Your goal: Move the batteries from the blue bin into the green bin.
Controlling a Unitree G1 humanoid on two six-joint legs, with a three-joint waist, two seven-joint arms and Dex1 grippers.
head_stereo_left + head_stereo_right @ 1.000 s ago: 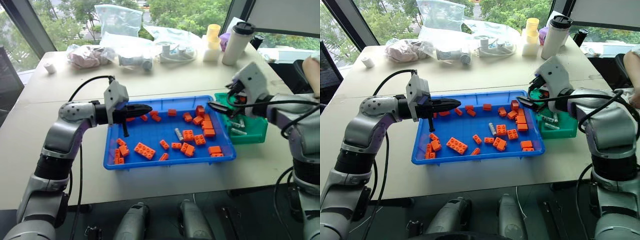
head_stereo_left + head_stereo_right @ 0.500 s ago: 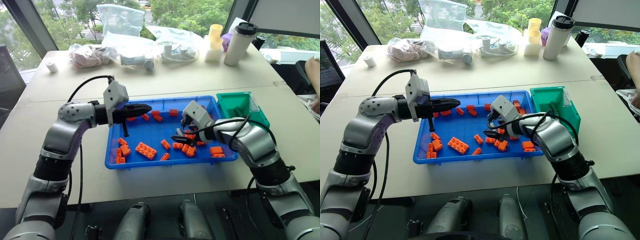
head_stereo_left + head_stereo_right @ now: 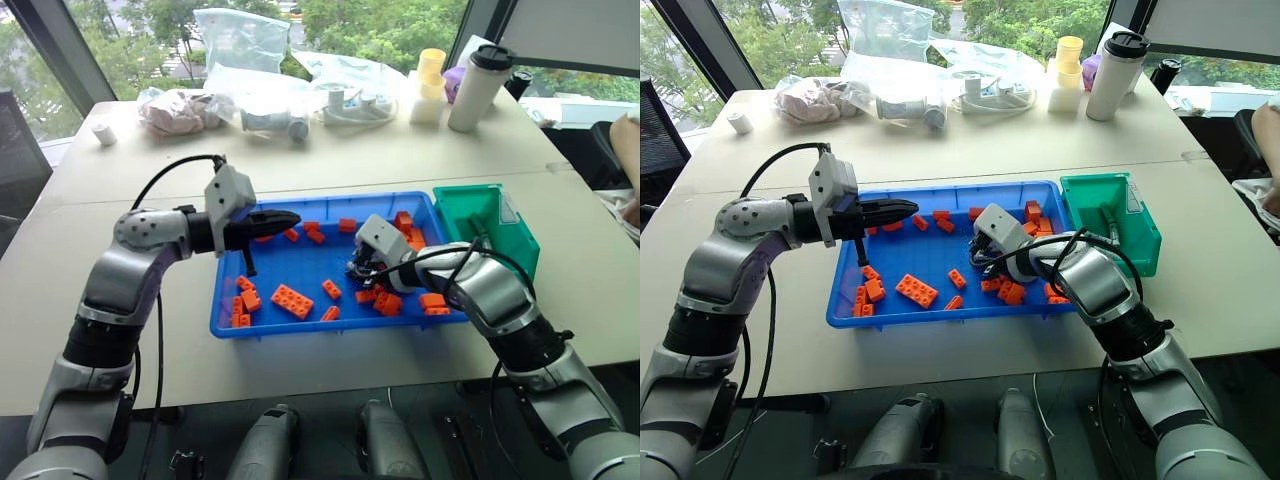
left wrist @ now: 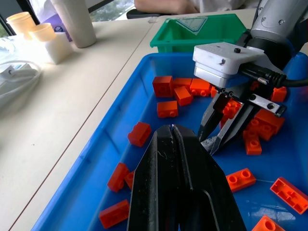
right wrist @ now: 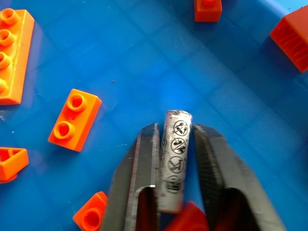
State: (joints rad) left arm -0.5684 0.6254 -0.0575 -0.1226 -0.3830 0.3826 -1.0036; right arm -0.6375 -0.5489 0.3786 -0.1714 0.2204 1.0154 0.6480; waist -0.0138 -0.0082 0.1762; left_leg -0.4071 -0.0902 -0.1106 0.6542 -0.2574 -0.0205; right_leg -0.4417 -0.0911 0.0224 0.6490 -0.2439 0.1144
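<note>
A silver-grey battery point(image 5: 174, 154) lies on the floor of the blue bin point(image 3: 330, 330), and my right gripper point(image 3: 358, 271) is shut on it, one finger on each side. This grip is near the middle of the bin, among orange bricks. The left wrist view shows the same right gripper point(image 4: 210, 142) with its tips down on the bin floor. My left gripper point(image 3: 292, 216) is shut on nothing and hovers level over the bin's back left part. The green bin point(image 3: 470, 190) stands against the blue bin's right end; its inside is visible.
Orange bricks point(image 3: 291, 299) lie scattered across the blue bin, several piled near its right end point(image 3: 432, 300). Plastic bags point(image 3: 240, 40), cups point(image 3: 427, 70) and a tall tumbler point(image 3: 473, 85) line the table's far edge. A person's arm point(image 3: 630, 140) shows at the right edge.
My right arm swung from over the green bin down and left into the blue bin, and its fingers went from open to shut on the battery. The left arm stayed put.
</note>
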